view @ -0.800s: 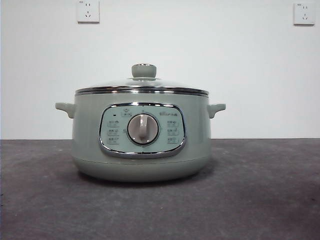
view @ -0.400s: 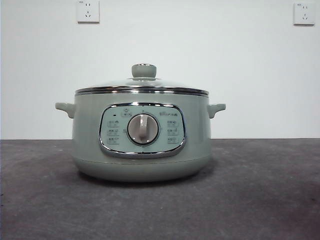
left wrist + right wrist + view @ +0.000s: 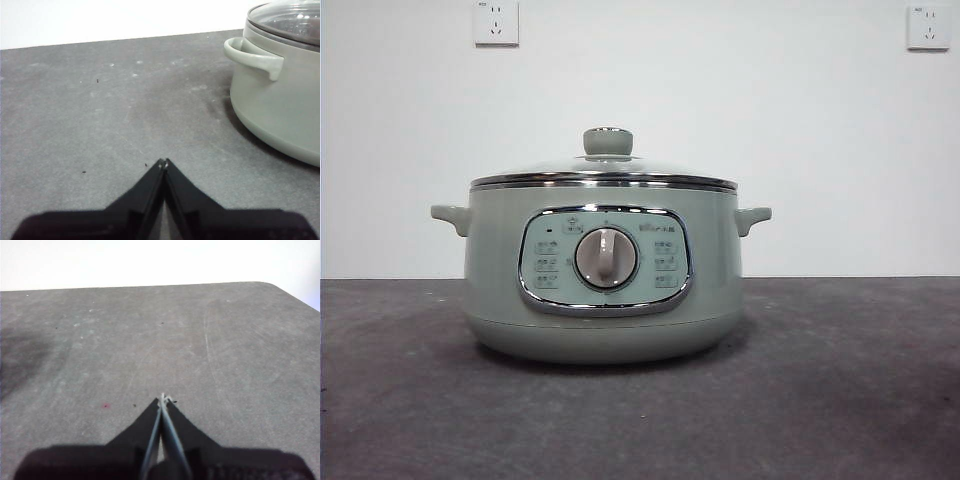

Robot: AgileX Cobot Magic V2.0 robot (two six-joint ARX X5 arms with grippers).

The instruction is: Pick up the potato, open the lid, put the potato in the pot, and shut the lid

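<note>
Potato not showing in any view, so direction from fingers cannot be told. Lid (image 3: 604, 170) sitting closed on pot (image 3: 602, 270). Left gripper (image 3: 164, 162) waiting near pot handle, jaws pressed together, holding nothing. Right gripper (image 3: 162, 399) likewise closed, empty, facing bare table (image 3: 225, 355)

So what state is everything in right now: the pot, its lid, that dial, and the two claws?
pot: upright on the table, closed.
lid: seated flat on the pot's rim, knob up.
dial: pointer straight up and down.
left gripper: shut, empty, over bare table beside the pot.
right gripper: shut, empty, over bare table.
potato: not in any view.
</note>
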